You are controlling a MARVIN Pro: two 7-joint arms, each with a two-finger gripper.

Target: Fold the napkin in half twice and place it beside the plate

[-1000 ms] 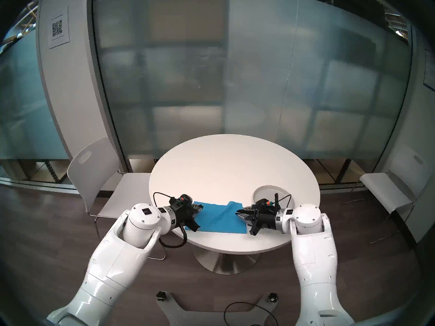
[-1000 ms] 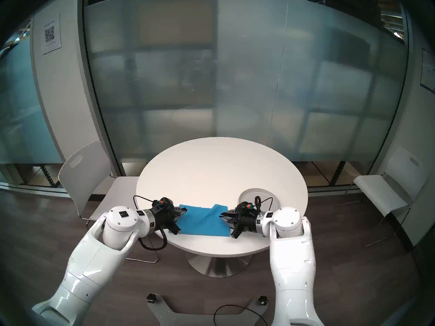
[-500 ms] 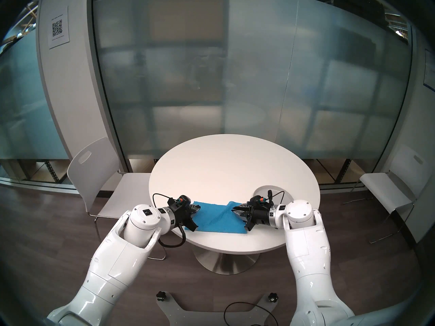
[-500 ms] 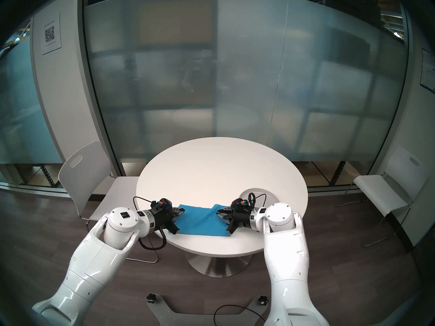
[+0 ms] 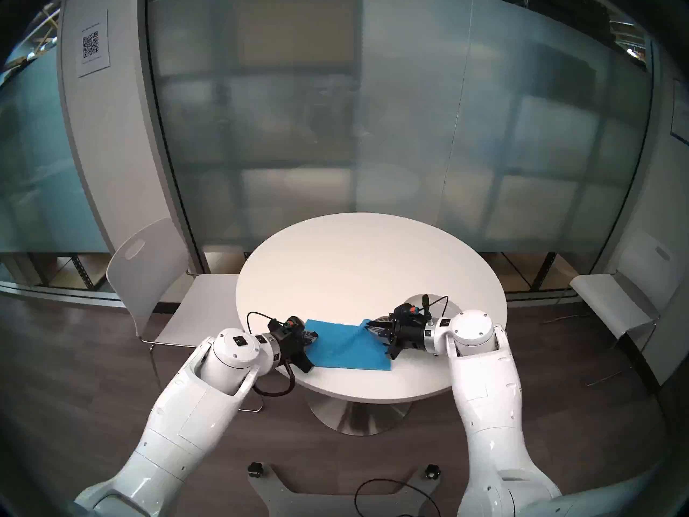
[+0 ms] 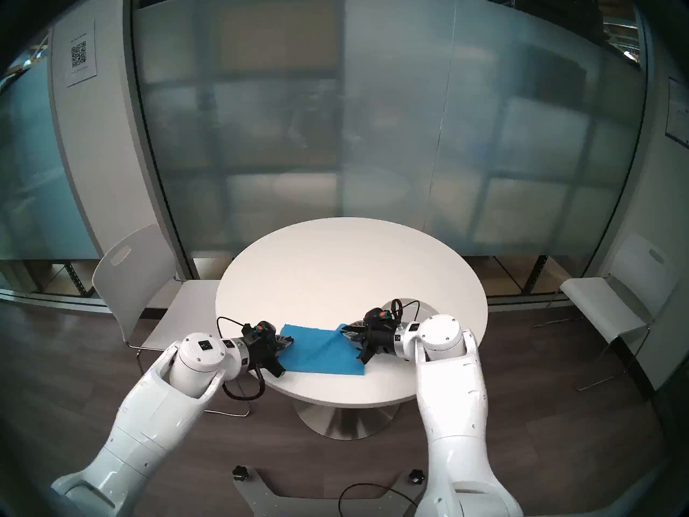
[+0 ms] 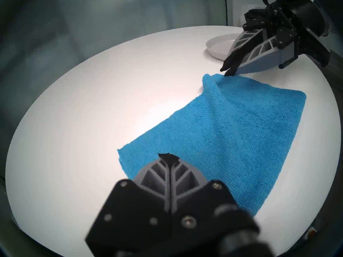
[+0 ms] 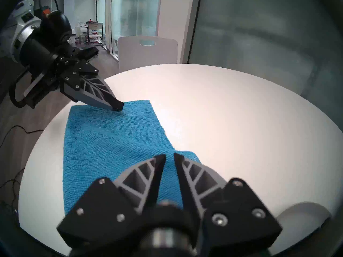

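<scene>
Lower center of the head view: blue napkin (image 5: 345, 346) flat on the white table (image 5: 369, 259), one ridge across it. Left gripper (image 7: 168, 155) (jaws pressed together) tips on its left end. Right gripper (image 8: 169, 156), narrow gap, at the raised right corner. Farther right, plate (image 7: 220, 47), nothing visible in it.

Round white table (image 5: 369, 259) on a metal pedestal base (image 5: 359, 415), standing on dark wood-look flooring (image 5: 74, 356). Behind it, a frosted glass partition (image 5: 335, 132) spans the room, with a QR-code notice (image 5: 91, 44) on the white wall panel at left. White chairs flank the table: left chair (image 5: 149, 277), right chair (image 5: 615, 303).
</scene>
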